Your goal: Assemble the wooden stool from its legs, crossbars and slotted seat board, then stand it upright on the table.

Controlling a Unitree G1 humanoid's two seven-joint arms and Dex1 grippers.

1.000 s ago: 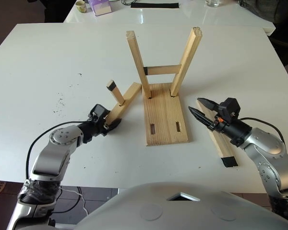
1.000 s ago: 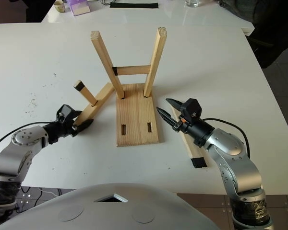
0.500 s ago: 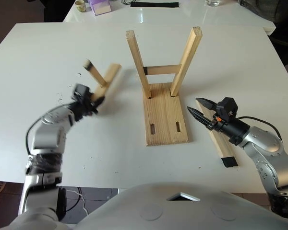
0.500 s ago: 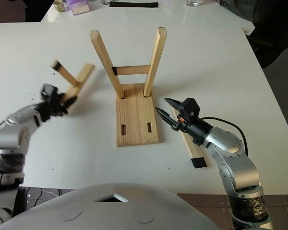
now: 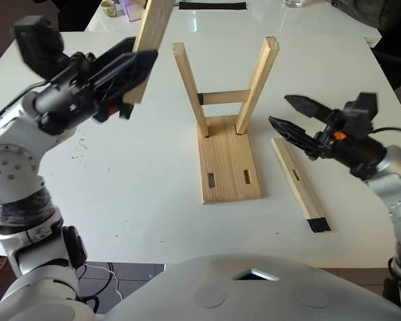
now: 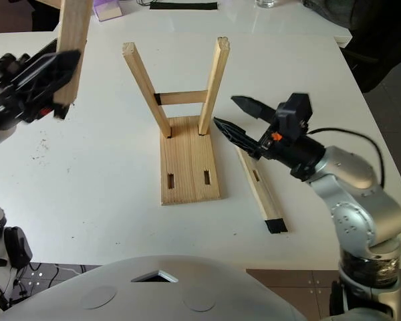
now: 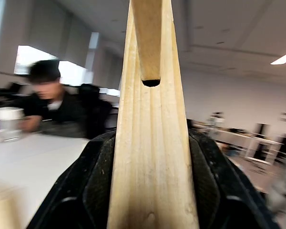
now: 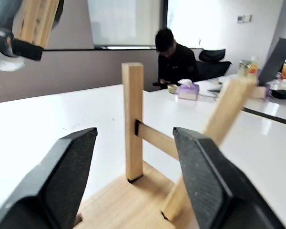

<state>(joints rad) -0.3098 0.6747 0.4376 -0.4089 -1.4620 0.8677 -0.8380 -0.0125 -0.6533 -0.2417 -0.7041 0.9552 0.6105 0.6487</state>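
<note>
The slotted seat board point(image 5: 229, 160) lies flat mid-table with two legs point(image 5: 191, 88) and a crossbar point(image 5: 225, 97) standing up from its far end. My left gripper point(image 5: 123, 73) is raised high at the left, shut on a wooden leg piece point(image 5: 149, 37) that points upward; in the left wrist view that leg point(image 7: 152, 143) sits between the black fingers point(image 7: 93, 186). My right gripper point(image 5: 295, 115) hovers open above the table, right of the board. A loose leg point(image 5: 299, 187) lies flat on the table below it.
A second white table point(image 5: 267, 17) adjoins at the back, with a cup point(image 5: 111, 8), a purple box point(image 5: 133, 7) and a black strip point(image 5: 214, 6) on it. White tabletop point(image 5: 127, 174) spreads left of the board.
My left arm has swung the leg piece up off the table to high at the left. My right gripper has lifted away from the loose leg.
</note>
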